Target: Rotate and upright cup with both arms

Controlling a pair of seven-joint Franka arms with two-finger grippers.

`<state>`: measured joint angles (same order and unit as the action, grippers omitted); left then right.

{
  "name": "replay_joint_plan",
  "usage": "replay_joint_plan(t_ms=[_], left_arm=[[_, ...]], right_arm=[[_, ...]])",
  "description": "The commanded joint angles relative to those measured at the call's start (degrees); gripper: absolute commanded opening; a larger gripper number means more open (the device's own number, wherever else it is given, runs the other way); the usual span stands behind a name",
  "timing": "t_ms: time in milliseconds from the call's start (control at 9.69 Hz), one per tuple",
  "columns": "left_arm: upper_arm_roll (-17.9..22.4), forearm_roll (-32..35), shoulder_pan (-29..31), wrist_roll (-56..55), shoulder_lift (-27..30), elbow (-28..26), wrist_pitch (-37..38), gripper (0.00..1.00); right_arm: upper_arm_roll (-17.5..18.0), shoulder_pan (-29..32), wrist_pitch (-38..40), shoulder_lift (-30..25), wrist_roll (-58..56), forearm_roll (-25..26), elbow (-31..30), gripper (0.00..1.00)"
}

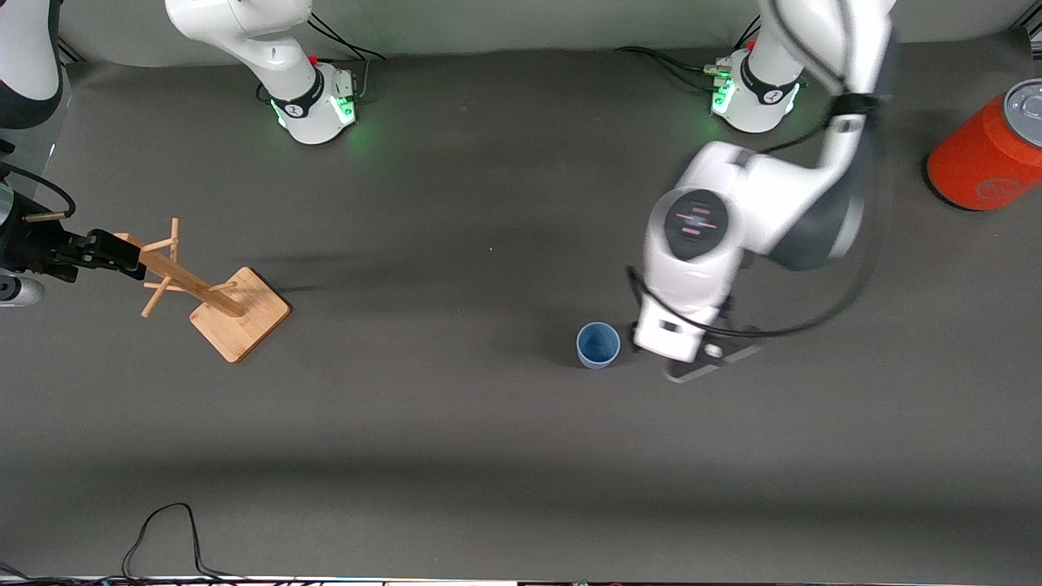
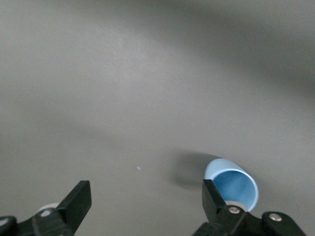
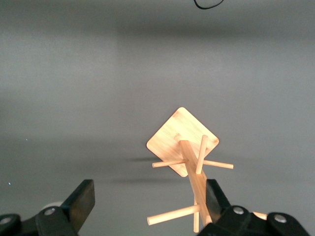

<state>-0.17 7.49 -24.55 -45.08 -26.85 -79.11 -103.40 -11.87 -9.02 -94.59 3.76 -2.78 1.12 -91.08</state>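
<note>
The table [image 1: 456, 439] is covered in dark grey cloth and carries everything else. Of the arms, the left arm [image 1: 757, 220] reaches from its base down over the middle of the table, while the right arm [image 1: 260, 49] waits, its wrist out at its own end of the table.

The orange-red can [image 1: 989, 150] with a silver top stands at the left arm's end of the table, well apart from the left gripper [image 1: 692, 362]. The wooden peg rack [image 1: 213, 295] stands on its square base just beside the right gripper [image 1: 106, 252], which hangs by the top of the rack's post. In the right wrist view the right gripper [image 3: 147, 206] is spread wide with the rack's post [image 3: 197, 182] close against one finger; it grips nothing.

The left gripper [image 2: 145, 206] is well up over the cloth, jaws wide apart and empty. The cup [image 1: 598, 344], light blue, stands upright with its mouth up, just beside the left gripper toward the right arm's end; in the left wrist view the cup [image 2: 231, 184] sits outside the span of the jaws, next to one finger.
</note>
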Motion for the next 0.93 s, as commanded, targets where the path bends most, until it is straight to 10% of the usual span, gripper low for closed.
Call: replay_joint_plan(t_ms=[0,310,825], left_arm=[[-0.4,-1.9,5.4,15.5,4.5,-3.2,1.8,1.00],[-0.5,-3.7,12.8,29.3,17.0,-17.9,-5.6,1.00],[-5.5,-4.2,21.7,33.7,21.4,-14.5,5.3,1.00]], right_arm=[[-0.4,-0.6,-0.7,-0.9,0.8,0.9,-0.3,1.00],[-0.4,-0.7,-1.5,-0.9,0.9,0.9,-0.4,1.00],[0.2,-0.8,0.8,-0.9,0.9,-4.0,-0.2,1.00]])
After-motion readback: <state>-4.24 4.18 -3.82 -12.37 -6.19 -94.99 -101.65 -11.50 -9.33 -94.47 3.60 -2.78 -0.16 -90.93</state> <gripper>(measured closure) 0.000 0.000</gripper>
